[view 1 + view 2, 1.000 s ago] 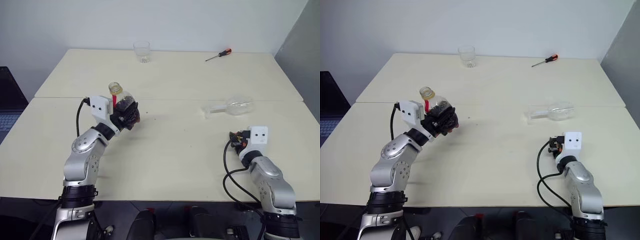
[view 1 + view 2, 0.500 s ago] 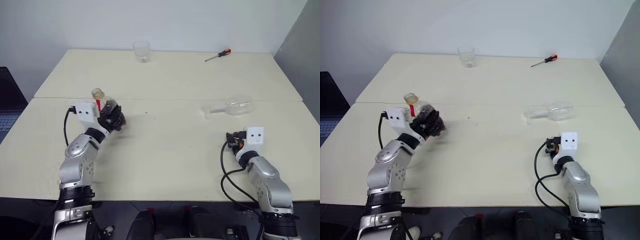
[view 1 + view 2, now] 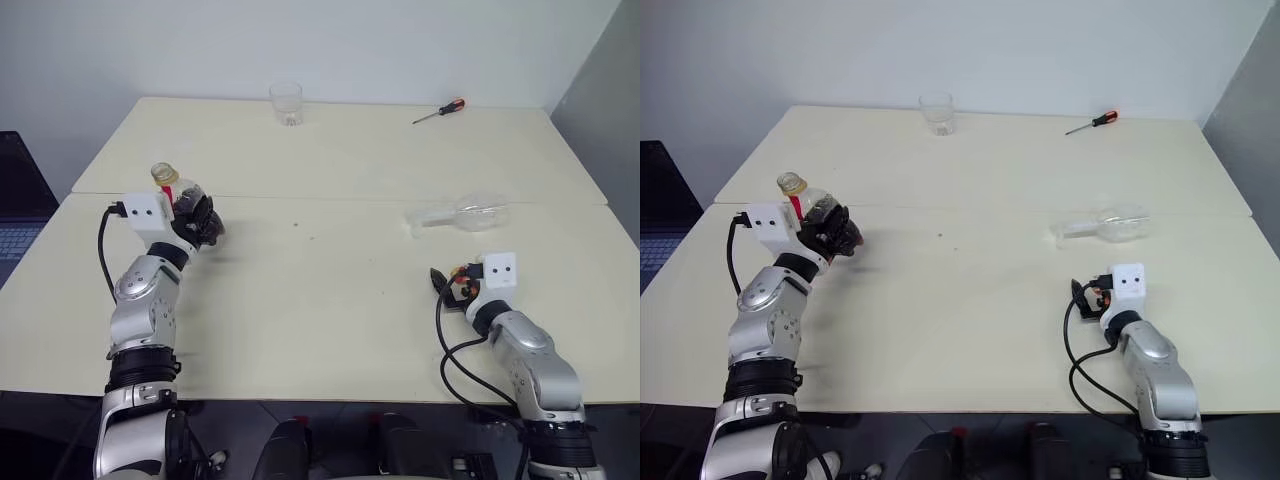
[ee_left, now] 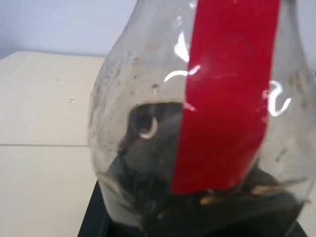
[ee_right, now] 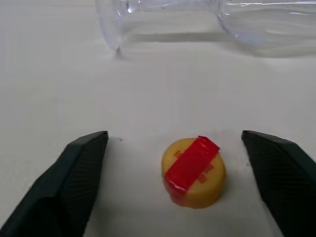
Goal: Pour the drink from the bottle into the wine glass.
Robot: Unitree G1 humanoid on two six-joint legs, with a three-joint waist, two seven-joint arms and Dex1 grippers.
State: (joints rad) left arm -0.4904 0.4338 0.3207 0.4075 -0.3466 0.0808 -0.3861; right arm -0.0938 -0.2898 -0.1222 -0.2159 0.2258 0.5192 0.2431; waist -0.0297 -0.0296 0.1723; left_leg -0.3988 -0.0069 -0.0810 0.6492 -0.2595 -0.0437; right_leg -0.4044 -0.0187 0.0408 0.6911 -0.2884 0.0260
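Observation:
My left gripper [image 3: 199, 222] is shut on the bottle [image 3: 180, 197], a small clear one with a red strip, held upright over the table's left side. Its neck [image 3: 163, 175] is open at the top. The dark drink [image 4: 143, 197] lies low in the bottle's body. On the right the wine glass [image 3: 466, 214] lies on its side on the table. My right gripper [image 5: 174, 136] stands open just in front of the glass. The yellow cap [image 5: 194, 173] with its red strip sits on the table between the two fingers, touching neither.
A short clear tumbler [image 3: 285, 102] stands at the table's far edge. A screwdriver [image 3: 440, 110] with a red handle lies at the far right. A seam [image 3: 330, 198] runs across the table. A dark laptop [image 3: 15, 200] shows at the left edge.
My left arm has carried the bottle to the left and a little farther away. The right gripper has opened and the cap now rests on the table between its fingers.

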